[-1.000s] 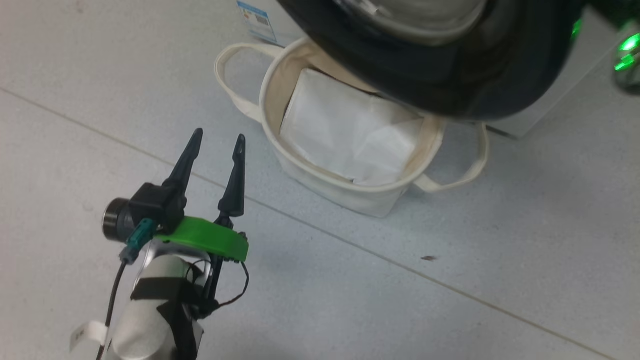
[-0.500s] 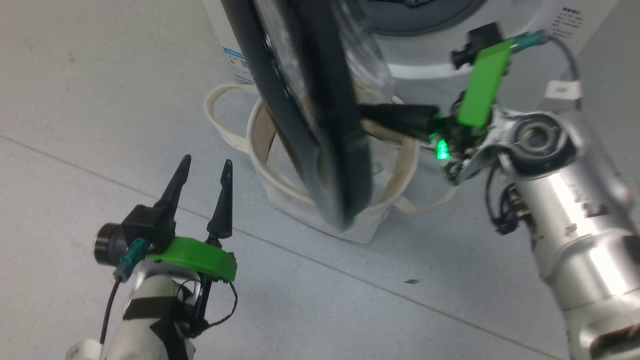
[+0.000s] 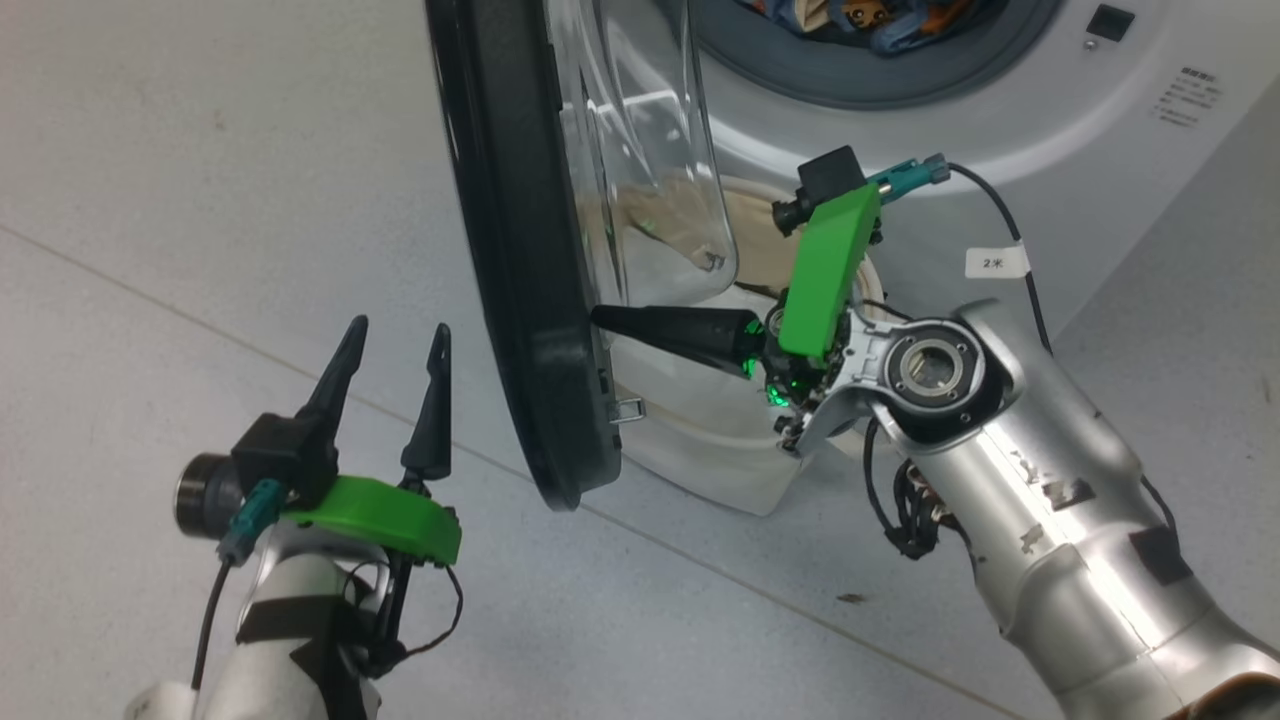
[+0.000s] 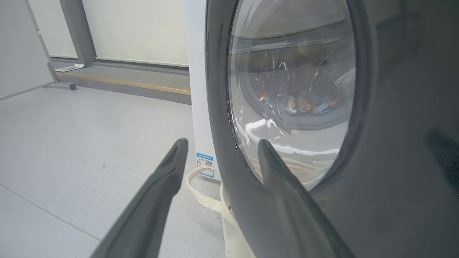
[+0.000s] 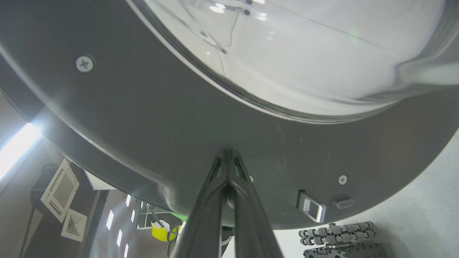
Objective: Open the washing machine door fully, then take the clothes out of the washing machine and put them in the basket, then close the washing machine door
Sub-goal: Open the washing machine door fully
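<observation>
The black-rimmed round glass washing machine door (image 3: 510, 250) stood ajar, hiding most of the cream canvas basket (image 3: 700, 450). The right gripper (image 3: 598, 316), fingers together, met its inner rim; the left gripper (image 3: 398, 330) hung spread, empty. Blue printed clothes (image 3: 900, 20), cropped, lay inside the white washing machine (image 3: 1000, 130).

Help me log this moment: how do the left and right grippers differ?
The left gripper is open; the right gripper is shut. The left gripper hangs clear of the washing machine door; the right gripper's tips meet its inner rim. The left gripper points up the head view, the right gripper sideways. Both hold nothing.
</observation>
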Available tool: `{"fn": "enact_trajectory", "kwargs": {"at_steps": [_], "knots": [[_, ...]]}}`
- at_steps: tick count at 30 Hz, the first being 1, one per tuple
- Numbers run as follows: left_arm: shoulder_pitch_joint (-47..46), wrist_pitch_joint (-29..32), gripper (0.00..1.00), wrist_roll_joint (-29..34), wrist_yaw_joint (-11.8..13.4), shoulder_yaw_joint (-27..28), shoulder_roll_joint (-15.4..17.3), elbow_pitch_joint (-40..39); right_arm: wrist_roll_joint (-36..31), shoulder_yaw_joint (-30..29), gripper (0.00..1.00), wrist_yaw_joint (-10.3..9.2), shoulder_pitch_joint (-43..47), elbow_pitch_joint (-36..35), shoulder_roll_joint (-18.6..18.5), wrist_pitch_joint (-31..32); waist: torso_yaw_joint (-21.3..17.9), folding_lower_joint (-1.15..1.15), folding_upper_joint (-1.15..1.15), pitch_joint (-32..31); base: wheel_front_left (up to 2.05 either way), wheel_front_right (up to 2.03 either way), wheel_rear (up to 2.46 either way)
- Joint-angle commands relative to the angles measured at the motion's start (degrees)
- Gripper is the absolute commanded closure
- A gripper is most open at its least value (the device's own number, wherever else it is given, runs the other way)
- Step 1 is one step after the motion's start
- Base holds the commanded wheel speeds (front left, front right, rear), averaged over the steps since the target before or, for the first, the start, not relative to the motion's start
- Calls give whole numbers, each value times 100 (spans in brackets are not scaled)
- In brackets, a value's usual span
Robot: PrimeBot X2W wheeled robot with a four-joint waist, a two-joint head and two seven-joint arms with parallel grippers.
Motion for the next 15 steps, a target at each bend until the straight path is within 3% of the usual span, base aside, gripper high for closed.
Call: {"fn": "enact_trajectory", "kwargs": {"at_steps": [1,3,4,10,15], "knots": [[-28,-68,0,54,-37,233,126,-141,16,98,100,21,42,-267,199,-133,28,0,0,-62,0,0,0],[-7,-68,0,65,-49,286,146,-125,11,160,96,21,81,-284,202,-292,19,0,0,-122,0,0,0],[1,-68,0,71,-56,313,162,-119,-7,187,4,21,95,-314,203,-377,7,0,0,-151,0,0,0],[42,-68,0,79,-100,512,308,-86,-410,346,0,21,300,-528,87,-965,-152,0,0,-368,0,0,0],[68,-68,0,64,-144,773,601,-110,-1197,665,0,21,699,-1247,-482,-2262,-463,0,0,-584,0,0,0]]}}
